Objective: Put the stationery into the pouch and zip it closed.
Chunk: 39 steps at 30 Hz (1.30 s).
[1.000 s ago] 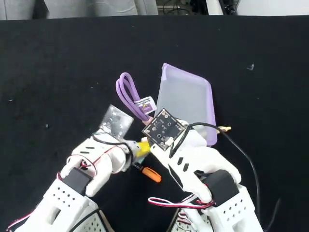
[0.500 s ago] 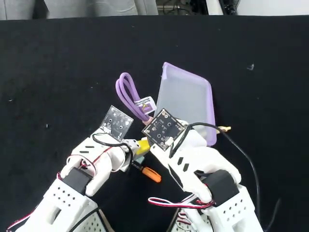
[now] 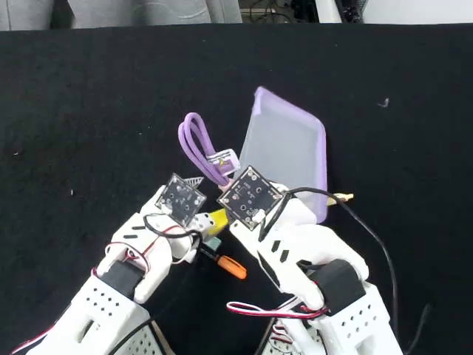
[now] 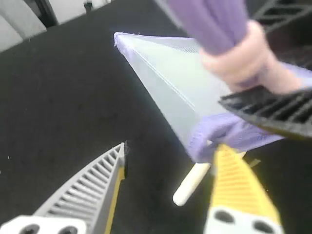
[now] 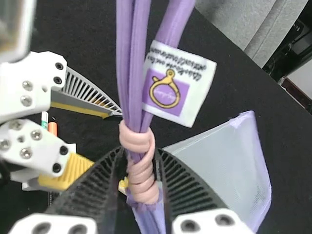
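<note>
Purple pouch strap (image 5: pixel 139 73) is pinched in right gripper (image 5: pixel 140 157); left gripper (image 4: pixel 170 148) spread beside it.

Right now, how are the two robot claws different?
The left gripper is open and holds nothing; the right gripper is shut on the purple strap. The left gripper's fingers are yellow and grey; the right gripper's are black. Both have ribbed fingers and sit close together by the pouch.
</note>
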{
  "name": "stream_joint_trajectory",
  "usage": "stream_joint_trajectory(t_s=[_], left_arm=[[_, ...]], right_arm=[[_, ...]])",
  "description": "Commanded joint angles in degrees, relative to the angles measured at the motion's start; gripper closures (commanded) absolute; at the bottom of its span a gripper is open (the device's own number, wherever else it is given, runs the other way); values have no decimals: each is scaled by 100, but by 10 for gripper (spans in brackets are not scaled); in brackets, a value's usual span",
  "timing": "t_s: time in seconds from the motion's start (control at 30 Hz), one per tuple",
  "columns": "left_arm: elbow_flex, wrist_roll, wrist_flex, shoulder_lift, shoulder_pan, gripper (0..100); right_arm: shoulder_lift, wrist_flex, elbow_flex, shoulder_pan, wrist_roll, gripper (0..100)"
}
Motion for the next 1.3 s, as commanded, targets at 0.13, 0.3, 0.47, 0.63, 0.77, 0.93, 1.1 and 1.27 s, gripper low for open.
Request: stream_joint_trajectory(t_s=[0.13, 0.3, 0.47, 0.63, 0.77, 0.93, 1.1, 1.27], left_arm=[[22, -334, -431, 9, 75, 806], [75, -475, -404, 9, 444, 806], [31, -703, -431, 9, 681, 762], [22, -721, -440, 9, 637, 764], [84, -712, -554, 18, 620, 769], [84, -695, -1125, 466, 453, 770], [-286, -695, -1679, 1600, 444, 770], [-725, -686, -2084, 2602, 453, 826]], right_arm=[[-66, -26, -312, 141, 35, 984], [-66, -26, -303, 141, 35, 984], [-66, -26, -303, 141, 35, 984], [-66, -18, -303, 141, 35, 984], [-66, -9, -303, 141, 35, 984], [-66, -9, -303, 141, 35, 984], [-66, -9, -303, 141, 35, 984], [-66, 0, -303, 141, 35, 984]])
